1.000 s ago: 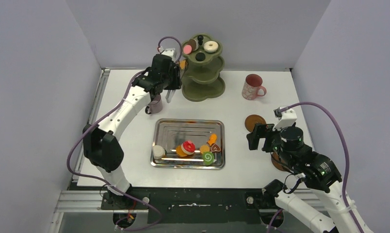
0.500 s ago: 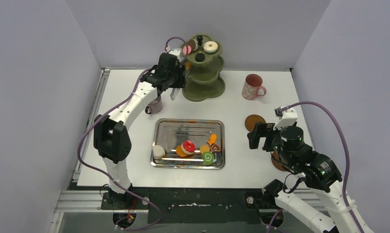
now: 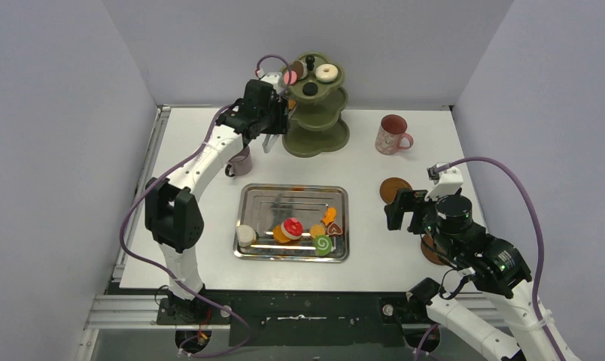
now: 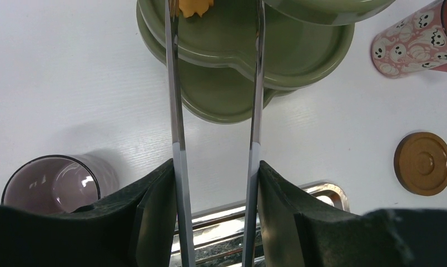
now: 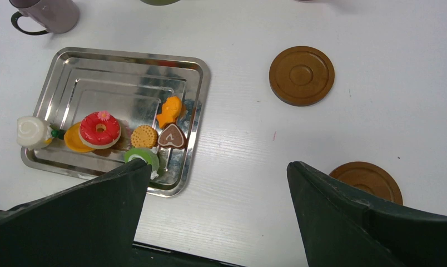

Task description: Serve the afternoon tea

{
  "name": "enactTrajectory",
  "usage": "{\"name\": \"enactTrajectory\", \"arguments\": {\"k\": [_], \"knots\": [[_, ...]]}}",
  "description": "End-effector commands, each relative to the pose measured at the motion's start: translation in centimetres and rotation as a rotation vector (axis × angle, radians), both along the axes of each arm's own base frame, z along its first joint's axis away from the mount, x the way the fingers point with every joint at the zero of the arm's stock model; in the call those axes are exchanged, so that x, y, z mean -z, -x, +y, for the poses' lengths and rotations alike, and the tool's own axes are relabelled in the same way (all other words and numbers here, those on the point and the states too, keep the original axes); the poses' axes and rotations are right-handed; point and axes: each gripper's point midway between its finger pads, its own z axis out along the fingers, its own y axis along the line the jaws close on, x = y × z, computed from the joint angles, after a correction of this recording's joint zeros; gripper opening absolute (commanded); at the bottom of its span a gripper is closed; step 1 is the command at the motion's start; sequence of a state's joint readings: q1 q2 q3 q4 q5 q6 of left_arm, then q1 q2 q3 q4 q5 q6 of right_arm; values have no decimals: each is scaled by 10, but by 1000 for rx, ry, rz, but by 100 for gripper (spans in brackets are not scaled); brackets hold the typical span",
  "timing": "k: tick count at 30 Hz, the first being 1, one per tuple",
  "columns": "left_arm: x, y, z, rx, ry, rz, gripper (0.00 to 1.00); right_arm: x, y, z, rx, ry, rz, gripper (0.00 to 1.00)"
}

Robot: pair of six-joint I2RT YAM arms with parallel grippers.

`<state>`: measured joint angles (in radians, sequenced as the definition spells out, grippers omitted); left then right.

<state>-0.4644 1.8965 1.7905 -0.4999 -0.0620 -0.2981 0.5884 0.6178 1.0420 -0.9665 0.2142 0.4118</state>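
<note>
Rim of stand (image 4: 304, 61) under spread tongs (image 4: 177, 111)

You've got an olive-green stand (image 3: 314, 139), a pink mug (image 4: 410, 40) patterned with white ghost faces, a mauve mug (image 4: 102, 177), brown coasters (image 5: 301, 75), a red-iced donut (image 5: 90, 129) and a white tabletop (image 5: 254, 33).

The tray (image 5: 121, 72) is bare polished metal, mirror-bright and streaked with reflections, and the tongs (image 4: 176, 111) are thin metal strips with a duller sheen. The three-tier stand (image 4: 299, 50) looks like smooth olive plastic with a satin finish, the coasters (image 5: 301, 75) like brown wood turned in rings, and the toy sweets (image 5: 100, 129) like moulded plastic. The mauve mug (image 4: 49, 186) is glossy inside, while the table (image 5: 254, 167) is white, matt and finely grained.
</note>
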Motion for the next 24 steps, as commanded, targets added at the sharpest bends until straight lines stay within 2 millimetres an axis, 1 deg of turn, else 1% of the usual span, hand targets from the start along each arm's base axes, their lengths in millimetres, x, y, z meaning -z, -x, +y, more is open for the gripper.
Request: {"name": "enactTrajectory", "arguments": {"k": [1, 5, 12, 16, 24], "knots": [[-53, 2, 6, 14, 40, -116, 46, -19, -6, -2, 19, -21, -59, 100], [-51, 16, 11, 26, 41, -90, 44, -19, -4, -2, 19, -23, -56, 100], [-36, 47, 22, 30, 37, -16, 44, -13, -2, -3, 19, -23, -49, 100], [-31, 68, 29, 29, 35, 29, 43, -10, -3, -1, 14, -17, -33, 100], [-36, 122, 43, 62, 24, 110, 42, -8, -3, -4, 23, -8, -33, 100]]}}
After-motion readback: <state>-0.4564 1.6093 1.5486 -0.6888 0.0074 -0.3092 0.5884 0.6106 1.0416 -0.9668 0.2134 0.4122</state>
